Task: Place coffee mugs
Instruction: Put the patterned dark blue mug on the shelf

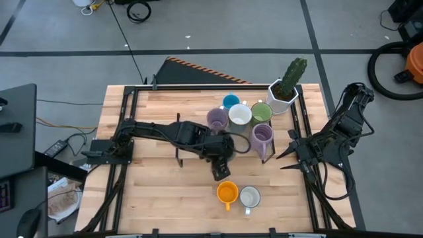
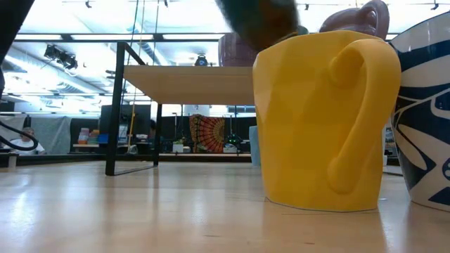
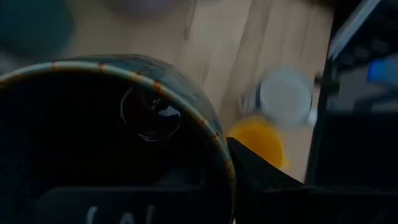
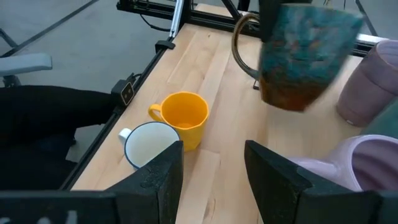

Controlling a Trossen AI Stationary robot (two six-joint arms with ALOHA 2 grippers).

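Left gripper (image 1: 221, 168), centre of the high view, grips the dark mug (image 4: 303, 53) by its rim and carries it clear of the table, probably toward the orange mug (image 1: 227, 193) and white mug (image 1: 250, 196) lower centre. Glaze is teal-brown mottled. Right gripper (image 4: 211, 163) waits, fingers apart, at right.

Pale, smooth wooden table (image 1: 165, 198), glossy glazed dark mug (image 4: 305, 56), faceted orange mug (image 2: 320, 119)

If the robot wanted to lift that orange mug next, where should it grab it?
Probably by the rim, from straight above: the orange ceramic mug stands upright, mouth open. Its handle points toward the table's near edge, and a white mug sits close beside it, so one finger inside the wall away from that neighbour seems safest.
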